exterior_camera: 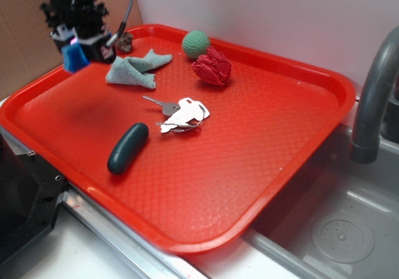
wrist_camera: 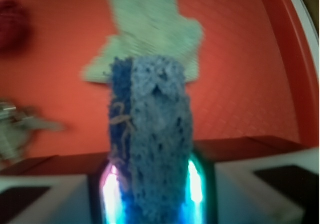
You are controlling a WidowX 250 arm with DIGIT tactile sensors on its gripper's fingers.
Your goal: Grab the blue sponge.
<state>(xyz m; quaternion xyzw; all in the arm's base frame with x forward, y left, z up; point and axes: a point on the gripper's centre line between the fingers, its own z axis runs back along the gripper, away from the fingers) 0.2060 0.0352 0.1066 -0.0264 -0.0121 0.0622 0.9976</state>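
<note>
Bright, even light; blurred wrist view

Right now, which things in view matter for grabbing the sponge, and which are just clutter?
Job:
light-blue porous sponge block, clamped in the gripper

Lying about on the red plastic tray:
grey-green cloth
dark green oval
green ball
crumpled red object
metal keys

It looked like a small kitchen set up for a robot to try things. A grey sink (exterior_camera: 336, 229) with a round drain (exterior_camera: 342, 236) sat on the right, and a dark grey tap (exterior_camera: 374, 98) curved over it. A big red tray (exterior_camera: 262, 185) lay across the counter beside the sink. On it were house things: a grey-green cloth (exterior_camera: 134, 68), some keys (exterior_camera: 181, 115) and a green ball (exterior_camera: 196, 43). A white wall (exterior_camera: 268, 11) stood at the far side, with brown cardboard (exterior_camera: 25, 42) at the far left.
</note>
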